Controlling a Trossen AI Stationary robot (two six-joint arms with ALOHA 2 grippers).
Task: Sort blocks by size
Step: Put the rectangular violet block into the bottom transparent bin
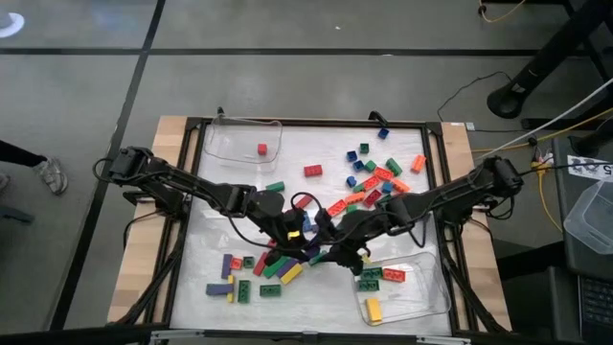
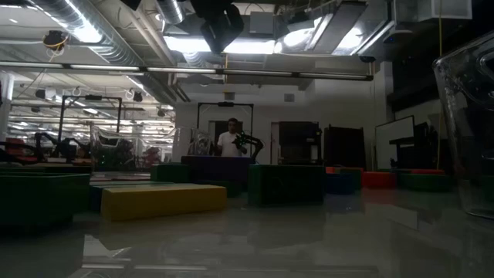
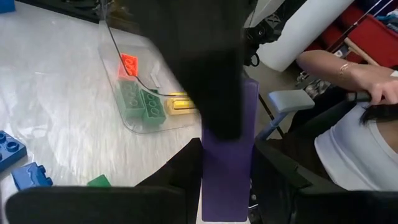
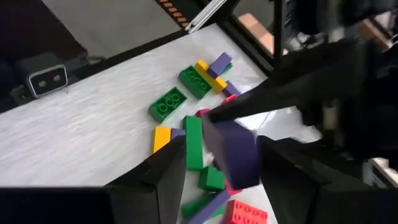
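While my left pincer [image 3: 227, 168] is clamped on the long purple brick [image 3: 229, 155], my right pincer [image 4: 221, 165] straddles it, fingers apart, probably for a handover.

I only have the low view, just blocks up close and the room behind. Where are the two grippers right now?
Observer: Both meet mid-table, the left gripper and the right gripper close together.
Operator: Is anything held?
Observer: Yes, the left gripper is shut on a long purple block. The right gripper is at that same block.
Operator: Anything in the trays?
Observer: The tray on the left arm's side holds one small red block. The tray on the right arm's side holds several blocks: green, red and yellow.
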